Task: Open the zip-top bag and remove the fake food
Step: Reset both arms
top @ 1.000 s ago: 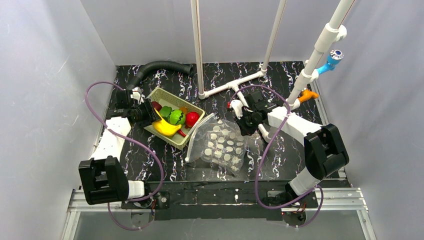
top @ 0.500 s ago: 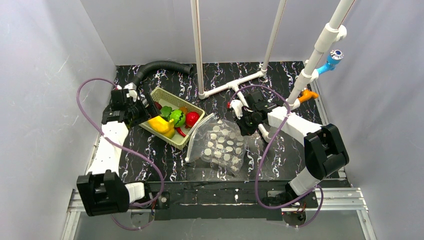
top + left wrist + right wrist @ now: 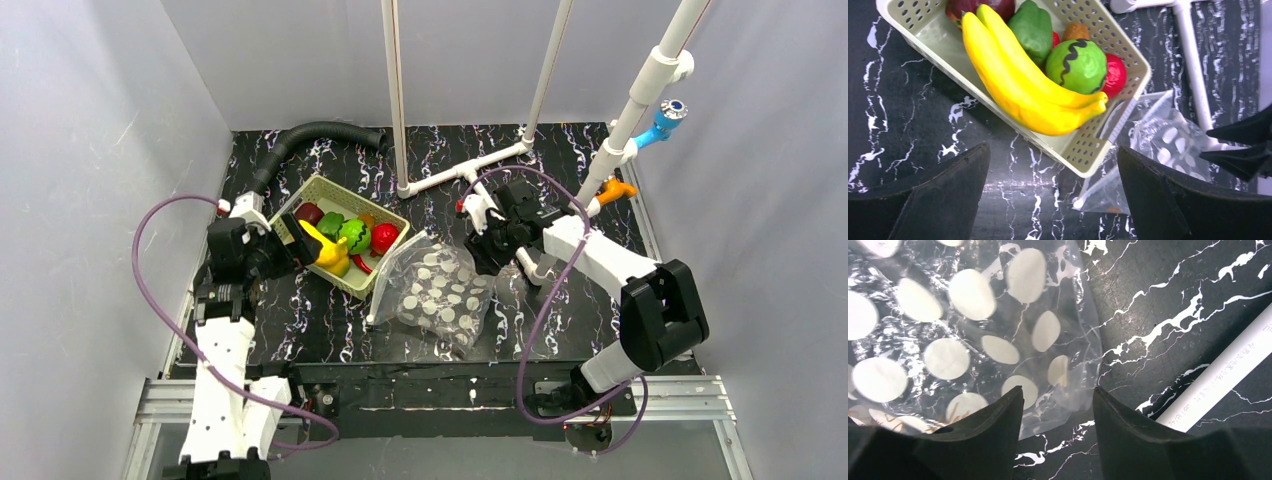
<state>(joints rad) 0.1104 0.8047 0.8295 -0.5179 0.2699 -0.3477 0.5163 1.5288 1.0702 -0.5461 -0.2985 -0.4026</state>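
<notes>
Top external view, read from left to right: the left tool (image 3: 287, 246) hovers at the near-left side of the pale green basket (image 3: 365, 197), just beside its rim. The left wrist view shows this tool (image 3: 1053, 150) with its jaws spread fully and nothing between them.

The fake food (image 3: 345, 235) lies piled in the basket: a yellow banana (image 3: 1023, 80), green pieces, and red and dark red pieces. The zip-top bag (image 3: 435, 290) lies slack on the counter (image 3: 300, 320) just right of the basket, with its zip edge towards the basket. No fruit shape shows inside it. Whether a small piece remains near the zip edge cannot be determined.

The right tool (image 3: 490, 248) sits over the far-right corner of the bag. In the right wrist view its jaws (image 3: 1058, 390) stand partly apart, with the bag (image 3: 948, 340) edge beneath the gap and not pinched.

Assessment: emptying appears complete, and the step in hand is release. The next move calls for lifting each tool straight up, clear of the film and the basket rim.
</notes>
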